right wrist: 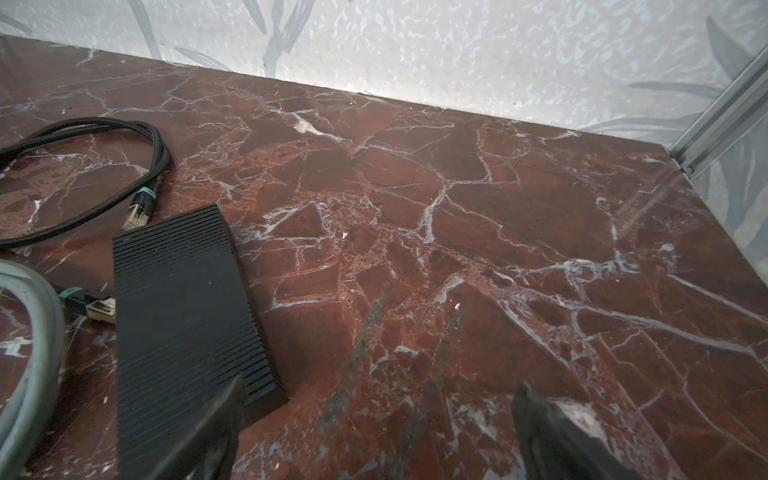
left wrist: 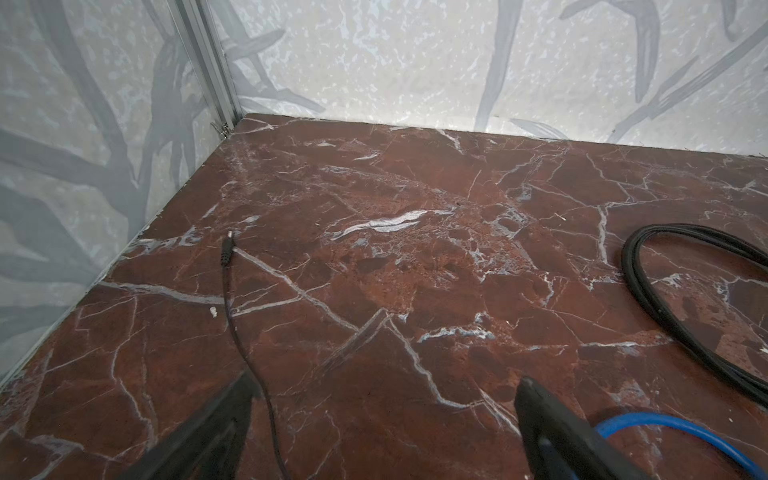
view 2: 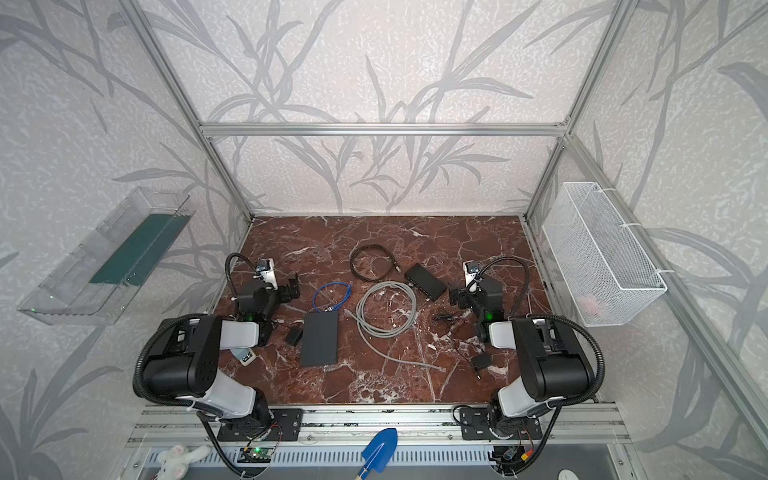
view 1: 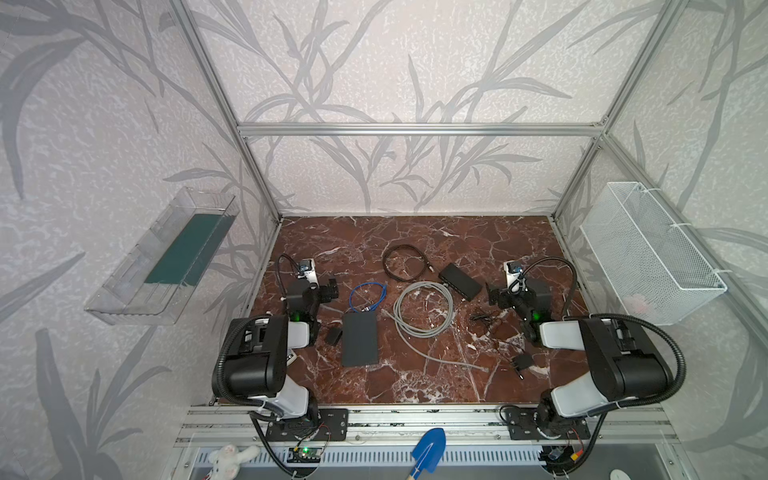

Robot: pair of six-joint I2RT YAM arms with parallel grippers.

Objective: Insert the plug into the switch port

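The tabletop (view 1: 415,237) is glossy red-brown marble veined in white. The switch (view 1: 460,282) lies right of centre in both top views, a small matte black oblong set at a slant, just beside the right pincer (view 1: 494,296). From above its lid looks plain; the right wrist view shows the switch (right wrist: 183,332) ribbed with fine parallel grooves. That view also catches the black cable (right wrist: 158,145), braided, ending in a metal plug (right wrist: 135,214) with a teal boot near the switch's end. A second plug (right wrist: 102,307) reaches the switch's long edge with its tip — whether it sits in a socket I cannot tell. The right pincer (right wrist: 380,386) stands released and empty, one finger over the switch's corner. The left pincer (view 1: 329,287), at the left of the top views, is likewise spread and holds nothing; its wrist view shows a thin black lead (left wrist: 227,291) with a barrel tip running past one finger. A rubbery grey cable (view 1: 424,311) coils mid-frame, and a blue cable (view 1: 372,307) loops left of it — just above a flat dark grey slab (view 1: 360,338).
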